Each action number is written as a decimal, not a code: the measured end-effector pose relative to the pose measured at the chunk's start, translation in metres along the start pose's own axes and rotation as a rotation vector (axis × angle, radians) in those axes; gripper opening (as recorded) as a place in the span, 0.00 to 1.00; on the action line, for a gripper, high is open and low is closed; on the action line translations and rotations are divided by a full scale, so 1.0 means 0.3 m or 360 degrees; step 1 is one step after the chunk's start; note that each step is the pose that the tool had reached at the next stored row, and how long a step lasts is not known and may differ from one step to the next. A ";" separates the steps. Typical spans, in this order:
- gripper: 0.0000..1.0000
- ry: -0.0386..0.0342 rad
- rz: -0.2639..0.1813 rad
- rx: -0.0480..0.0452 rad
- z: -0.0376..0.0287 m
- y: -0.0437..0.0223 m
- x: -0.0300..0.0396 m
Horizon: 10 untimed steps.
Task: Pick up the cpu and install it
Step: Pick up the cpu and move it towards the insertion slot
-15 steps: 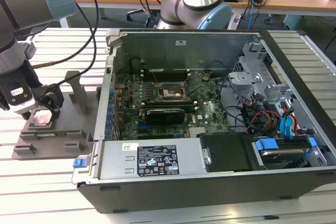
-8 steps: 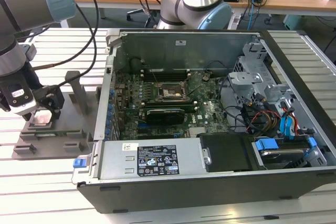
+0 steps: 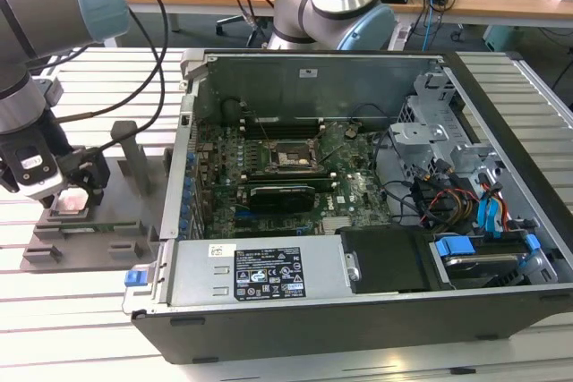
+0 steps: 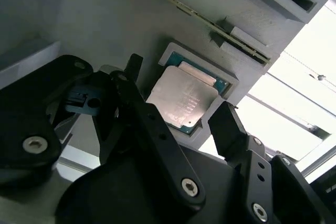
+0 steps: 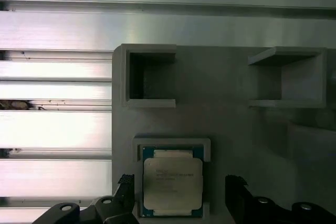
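Downward-pointing tool (image 5: 179, 184) straddles cpu (image 5: 172, 179) (jaws apart).

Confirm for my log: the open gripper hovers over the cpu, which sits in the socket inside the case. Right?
No. The cpu lies in a recess of the grey tray, outside the case, as the first wrist view shows. The open gripper does hover over it.

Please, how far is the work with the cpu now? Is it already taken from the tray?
Done: the pincer is placed over the cpu, open, one finger on each side. In hand: nothing; the cpu lies in its recess of the grey tray, not gripped. Left: lifting it and seating it in the socket inside the computer case.
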<state>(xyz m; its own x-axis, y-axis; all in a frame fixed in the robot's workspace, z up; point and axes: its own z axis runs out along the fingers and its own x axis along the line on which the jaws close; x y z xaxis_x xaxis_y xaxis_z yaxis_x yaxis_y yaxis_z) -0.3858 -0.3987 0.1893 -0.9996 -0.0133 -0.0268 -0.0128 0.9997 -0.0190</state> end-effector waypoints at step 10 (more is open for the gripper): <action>0.78 0.0000 0.0000 0.0000 0.004 0.000 0.004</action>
<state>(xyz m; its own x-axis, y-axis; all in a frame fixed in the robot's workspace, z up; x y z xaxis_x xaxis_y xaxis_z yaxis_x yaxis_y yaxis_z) -0.3869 -0.3986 0.1881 -0.9996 -0.0134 -0.0265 -0.0129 0.9997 -0.0192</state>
